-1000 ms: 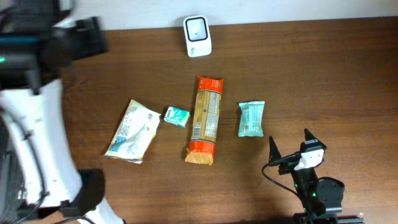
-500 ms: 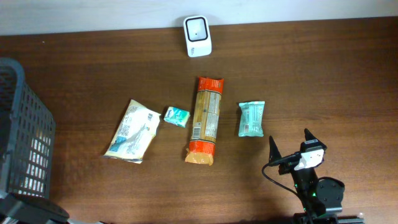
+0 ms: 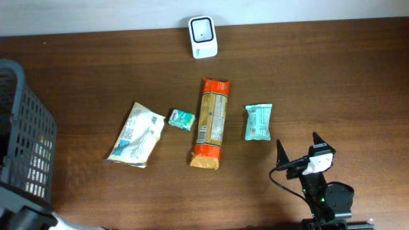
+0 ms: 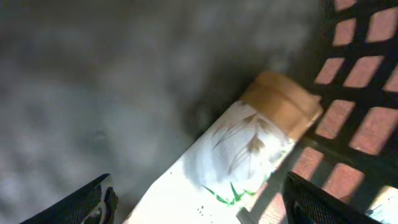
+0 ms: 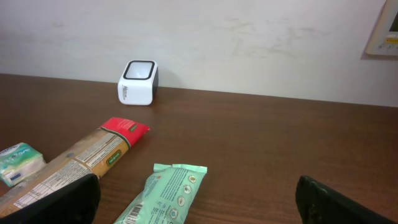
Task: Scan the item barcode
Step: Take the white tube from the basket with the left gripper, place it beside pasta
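**Overhead.** A second ago the left arm's white body covered the left end of the table (image 3: 332,76). It has since drawn back to the near left corner, uncovering a black mesh basket (image 3: 25,128) at the left edge. Nothing else has shifted. The scanner (image 3: 202,37), a white rounded block with a dark window, stands at the middle of the far edge. Four packets lie mid-table, well short of it:
- a glossy cream pouch (image 3: 136,135)
- a small teal packet (image 3: 181,119)
- a long crinkled packet (image 3: 211,124) with orange ends and a printed label
- a flat mint wrapper (image 3: 258,122)

The right gripper (image 3: 296,140) sits idle near the near edge, its jaws apart. Judgement: none of these four is at the scanner, so scanning them remains to be done.

**Left wrist.** The left gripper (image 4: 198,186) hangs over the basket with its jaws apart. Below it lies a blurred, smooth white packet (image 4: 242,143) with a tan end and leaf print, and no contact is visible.

**Right wrist.** The fingers stand wide at both lower corners. The mint wrapper's barcode faces up, nearest the camera.
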Tool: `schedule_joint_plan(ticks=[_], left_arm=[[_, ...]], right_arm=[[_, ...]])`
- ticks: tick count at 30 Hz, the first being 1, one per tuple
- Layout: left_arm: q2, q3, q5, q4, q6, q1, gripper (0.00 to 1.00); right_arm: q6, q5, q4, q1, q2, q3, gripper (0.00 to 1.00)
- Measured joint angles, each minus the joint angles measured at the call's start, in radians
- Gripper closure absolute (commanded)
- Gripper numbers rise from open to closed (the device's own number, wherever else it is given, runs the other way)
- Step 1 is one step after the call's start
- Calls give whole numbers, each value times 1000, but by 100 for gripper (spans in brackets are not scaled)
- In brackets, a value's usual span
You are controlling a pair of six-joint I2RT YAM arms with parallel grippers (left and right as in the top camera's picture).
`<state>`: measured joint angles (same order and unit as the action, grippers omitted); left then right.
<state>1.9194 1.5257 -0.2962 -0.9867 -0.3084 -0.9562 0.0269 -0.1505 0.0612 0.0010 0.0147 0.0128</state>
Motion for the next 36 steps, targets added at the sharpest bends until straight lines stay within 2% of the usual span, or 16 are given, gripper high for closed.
schedule_joint_plan(ticks=[1, 2, 5, 10, 13, 14, 16, 17, 19, 20, 21, 26, 30, 33, 34, 36], left_arm=[[18, 0, -10, 0, -10, 0, 16], [45, 0, -22, -5, -26, 0, 25], [98, -1, -60, -18, -52, 0, 68], [98, 3, -40, 1, -37, 0, 73], [98, 5, 37, 19, 13, 1, 72], [102, 6, 181, 37, 98, -1, 73], [124, 3, 325, 26, 203, -7, 64], [125, 3, 335, 26, 225, -7, 60], [127, 27, 252, -4, 206, 0, 46], [127, 58, 193, -23, 179, 14, 31], [125, 98, 124, -52, 142, 34, 27], [96, 95, 13, -77, 43, 90, 28], [84, -74, 42, 58, 12, 87, 46], [68, -98, 150, 105, 42, 95, 85], [62, -98, 250, 119, 93, 97, 98], [61, -98, 373, 117, 173, 97, 100]], right_arm=[[1, 0, 0, 0, 0, 0, 1], [0, 0, 0, 0, 0, 0, 1], [0, 0, 0, 0, 0, 0, 2], [0, 0, 0, 0, 0, 0, 1], [0, 0, 0, 0, 0, 0, 1], [0, 0, 0, 0, 0, 0, 1], [0, 0, 0, 0, 0, 0, 1], [0, 0, 0, 0, 0, 0, 1], [0, 0, 0, 0, 0, 0, 1], [0, 0, 0, 0, 0, 0, 1], [0, 0, 0, 0, 0, 0, 1], [0, 0, 0, 0, 0, 0, 1], [0, 0, 0, 0, 0, 0, 1], [1, 0, 0, 0, 0, 0, 1], [0, 0, 0, 0, 0, 0, 1], [0, 0, 0, 0, 0, 0, 1]])
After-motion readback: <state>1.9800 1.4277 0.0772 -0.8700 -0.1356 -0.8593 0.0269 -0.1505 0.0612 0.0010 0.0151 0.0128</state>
